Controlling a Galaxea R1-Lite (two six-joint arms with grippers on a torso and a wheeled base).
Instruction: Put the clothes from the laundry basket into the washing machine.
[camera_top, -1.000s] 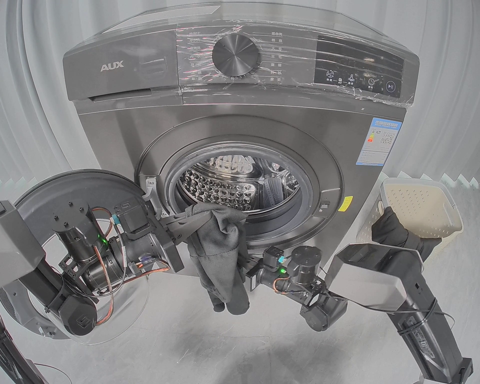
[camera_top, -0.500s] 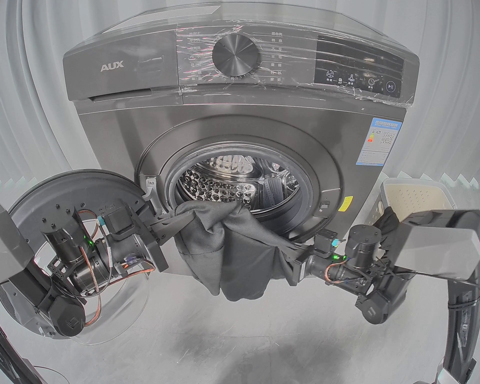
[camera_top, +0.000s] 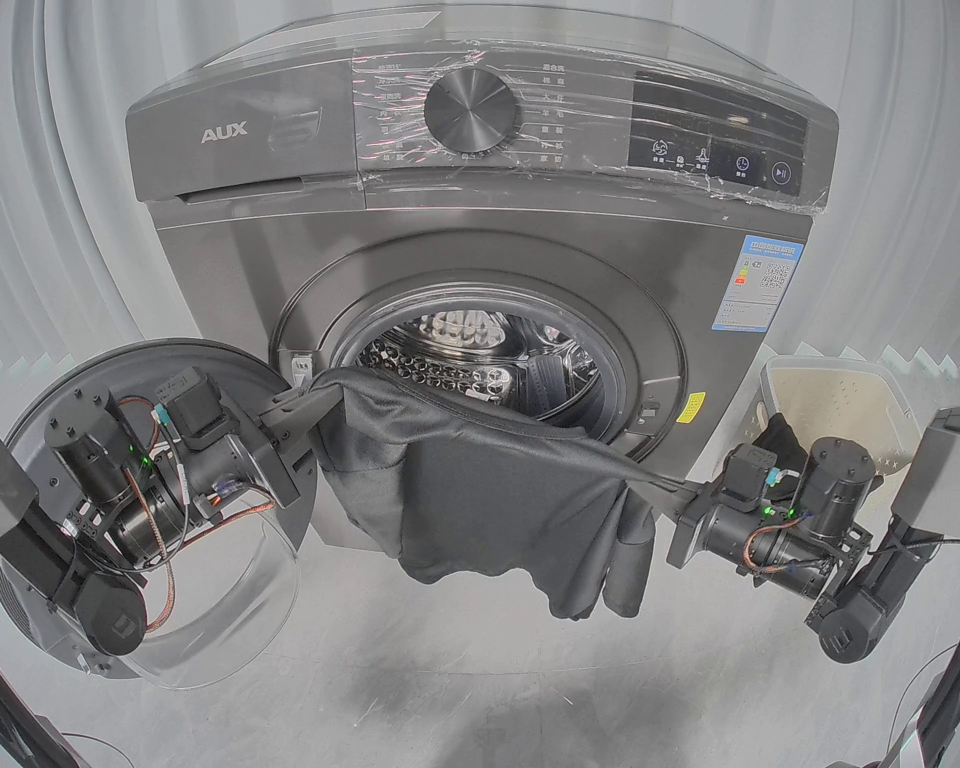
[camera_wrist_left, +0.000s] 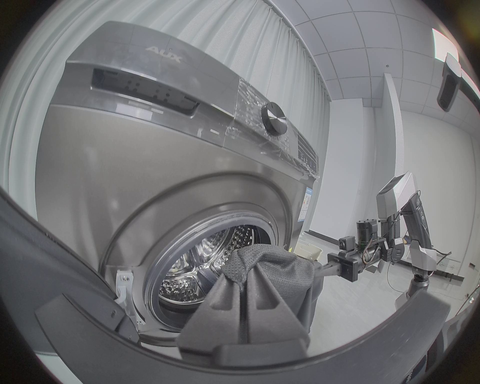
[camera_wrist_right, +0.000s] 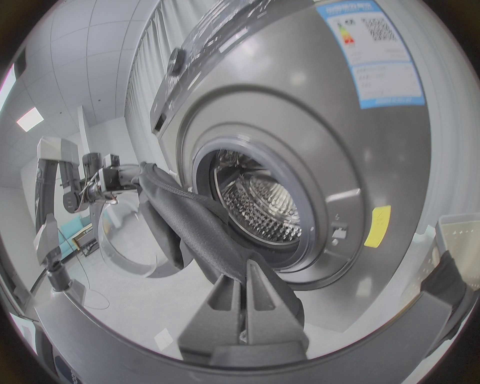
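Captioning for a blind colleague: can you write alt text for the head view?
The left gripper and right gripper hold a dark grey garment stretched between them before the washing machine, its door open. A white laundry basket holding more dark clothing stands beside it.

The dark grey fabric garment (camera_top: 480, 490) is showing one plain shade. The silver-grey metal washing machine (camera_top: 250, 250) is gleaming, its shiny steel drum (camera_top: 450, 368) dotted with holes, and is carrying a blue-edged white label (camera_top: 757, 283) and a small yellow sticker (camera_top: 690, 406). The cream perforated plastic laundry basket (camera_top: 850, 400) is holding black cloth (camera_top: 788, 442)
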